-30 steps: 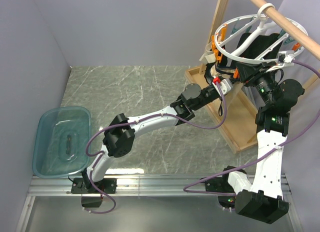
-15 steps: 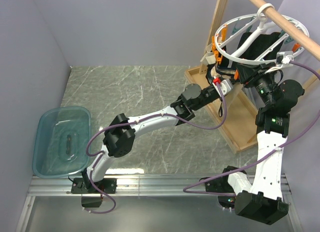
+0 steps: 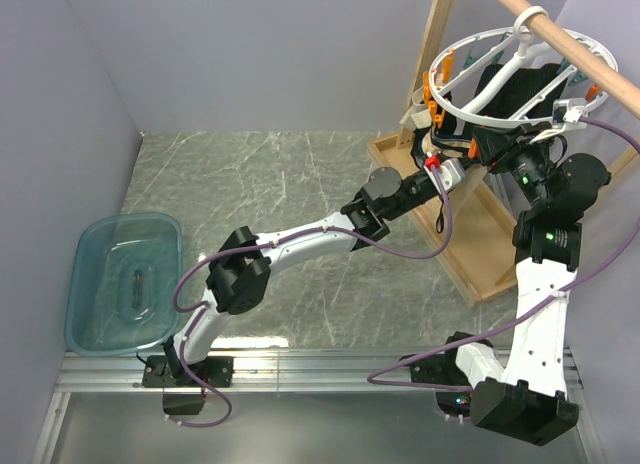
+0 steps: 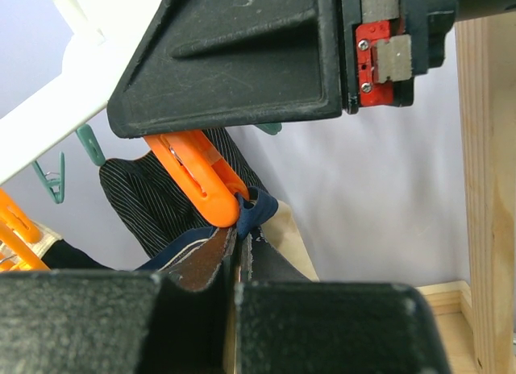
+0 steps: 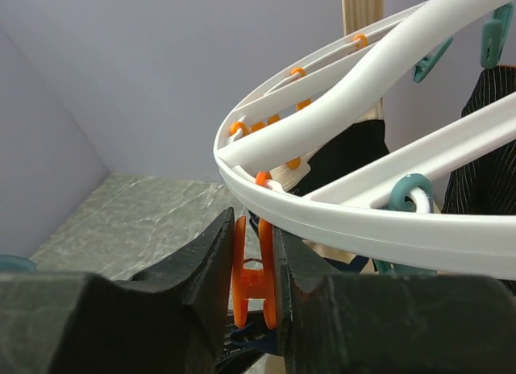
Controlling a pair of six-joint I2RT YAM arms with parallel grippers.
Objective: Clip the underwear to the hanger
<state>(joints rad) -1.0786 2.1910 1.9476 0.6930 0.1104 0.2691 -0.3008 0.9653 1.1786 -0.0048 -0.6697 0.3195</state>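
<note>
Clipping looks about half done: the garment is lifted and offered to a peg, and another peg already holds its other end. Nearest the left wrist camera, the left gripper (image 4: 235, 261) is closed right down. Its 2 jaws pinch the dark navy trim of the underwear (image 4: 286, 237), whose beige cloth rises just behind the fingertips. Directly above that pinch, the tip of the orange clip (image 4: 197, 176) touches the folded trim. Whether the cloth is inside the clip's mouth cannot be told from this view.

The right gripper (image 5: 254, 265) reaches in from the other side, partly closed with 1 finger on each side of the same orange clip. It appears to be squeezing the handles, so the peg's mouth is probably held apart for the fabric. Just above it runs the double white ring of the hanger (image 5: 363, 221), with the clip dangling from it. A black striped garment (image 4: 153, 201) hangs behind, with teal clips (image 4: 50, 176) beside it. Farther off, the hanger's hook sits over the wooden rod (image 3: 560, 39), and the blue bin (image 3: 125, 279) lies well apart at the left of the table (image 3: 280, 174).

What is left, by this reading, is to push the trim into the peg, ease the right gripper off so the peg bites, then let go with the left.
</note>
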